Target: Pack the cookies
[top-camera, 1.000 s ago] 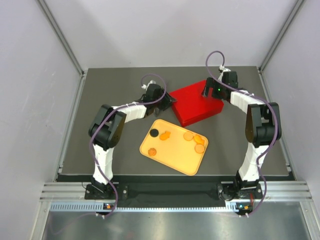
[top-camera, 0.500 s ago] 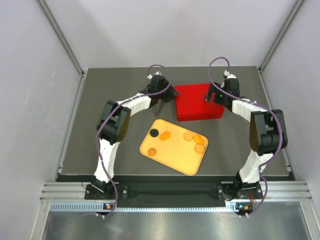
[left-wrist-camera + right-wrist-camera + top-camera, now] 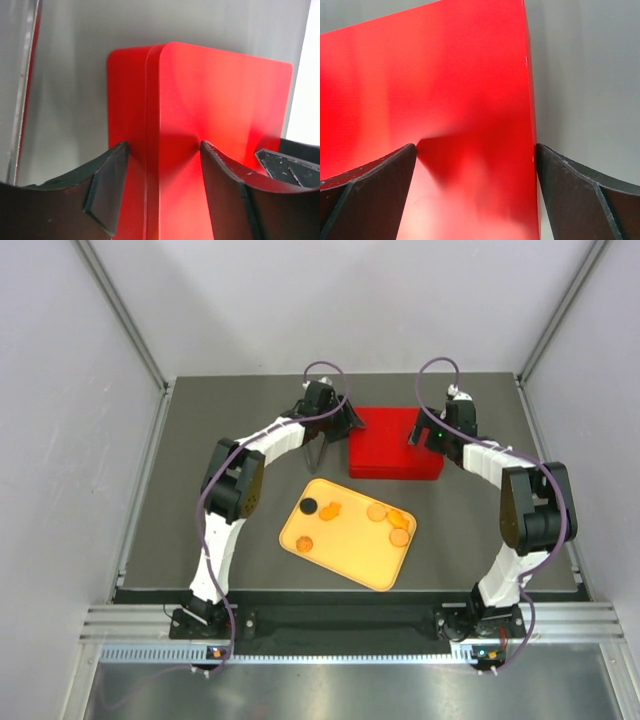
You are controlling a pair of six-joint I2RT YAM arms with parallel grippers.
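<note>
Red box point(image 3: 395, 443) between both arms, cookies point(image 3: 377, 511) on the tray point(image 3: 352, 562)

The box is smooth and glossy, with a flat lid and rounded corners, and it lies on the far part of the dark matte desk point(image 3: 210, 520). The left jaws are half apart across its left edge. The right jaws are spread wide at its right edge. The cookies, mostly small flat round discs, several orange and one black point(image 3: 309, 506), lie scattered on the orange rounded tray, nearer than the box.

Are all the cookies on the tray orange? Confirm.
No, one black cookie lies on the orange tray beside the orange cookies.
</note>
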